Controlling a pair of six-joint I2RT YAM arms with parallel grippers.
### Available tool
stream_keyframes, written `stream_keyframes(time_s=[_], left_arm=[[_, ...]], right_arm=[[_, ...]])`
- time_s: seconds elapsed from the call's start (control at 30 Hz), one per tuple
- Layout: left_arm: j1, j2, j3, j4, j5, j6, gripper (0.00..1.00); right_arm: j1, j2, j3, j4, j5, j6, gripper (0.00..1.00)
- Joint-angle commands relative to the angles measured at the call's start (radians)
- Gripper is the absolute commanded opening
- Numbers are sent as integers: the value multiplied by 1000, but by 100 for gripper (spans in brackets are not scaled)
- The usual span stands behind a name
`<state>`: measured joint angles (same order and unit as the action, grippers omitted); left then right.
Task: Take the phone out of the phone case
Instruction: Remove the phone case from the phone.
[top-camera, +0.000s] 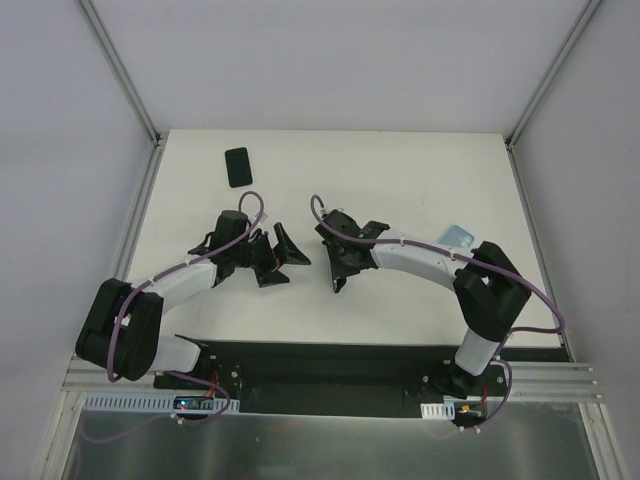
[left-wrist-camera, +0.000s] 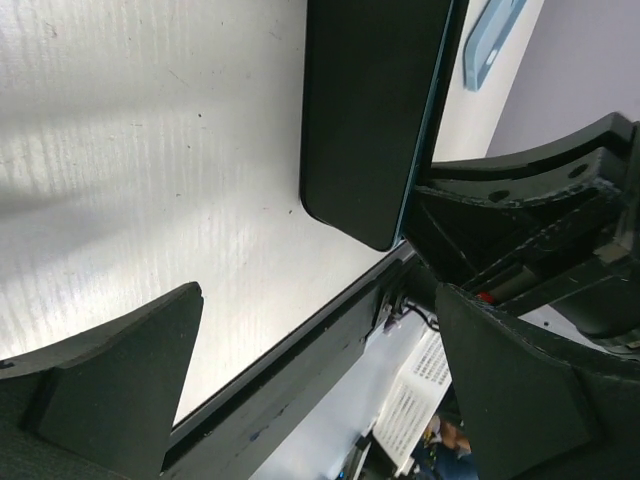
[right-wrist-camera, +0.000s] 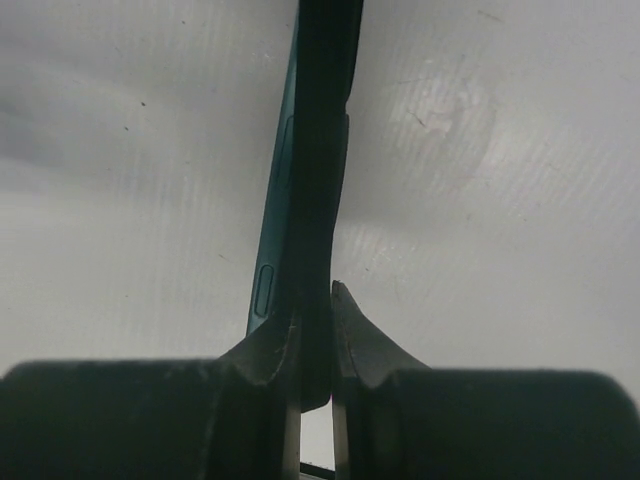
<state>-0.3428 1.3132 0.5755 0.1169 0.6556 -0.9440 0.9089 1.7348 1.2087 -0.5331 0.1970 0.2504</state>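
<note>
My right gripper (top-camera: 338, 258) (right-wrist-camera: 316, 300) is shut on a dark phone in a teal case (right-wrist-camera: 305, 150) and holds it edge-on above the table. In the right wrist view the teal case edge with a side button runs along the phone's left side. The left wrist view shows the phone's flat dark face (left-wrist-camera: 370, 110) with a thin teal rim, and the right gripper (left-wrist-camera: 520, 220) clamping its lower end. My left gripper (top-camera: 284, 262) (left-wrist-camera: 318, 330) is open and empty, just left of the held phone and not touching it.
A second black phone (top-camera: 237, 166) lies flat at the back left of the white table (top-camera: 400, 170). A loose light blue case (top-camera: 458, 237) (left-wrist-camera: 495, 40) lies at the right beside the right arm. The table's black front edge (left-wrist-camera: 300, 370) is close below the left gripper.
</note>
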Motion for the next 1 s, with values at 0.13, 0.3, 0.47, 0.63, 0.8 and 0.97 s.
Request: stream_keyframes(time_s=[0.13,0.3,0.47,0.63,0.8,0.97], left_arm=[[-55,141,63,55,98,148,91],[-62,195,63,121,133,157,85],[-78,175,66,122,108,186,84],[-81,179,60,110,99,218,82],[-81,141,40,96,64,220,80],[-81,40,27,96,71,226,85]], right_arm=[[12,78,-11,243,-258,46,1],[16,126,14,275,-300,49,1],[13,176,41,295,-413,55,1],[15,241,113,274,-485,79,1],[-1,148,78,187,-327,95,2],[-13,-18,25,-14,-43,49,1]])
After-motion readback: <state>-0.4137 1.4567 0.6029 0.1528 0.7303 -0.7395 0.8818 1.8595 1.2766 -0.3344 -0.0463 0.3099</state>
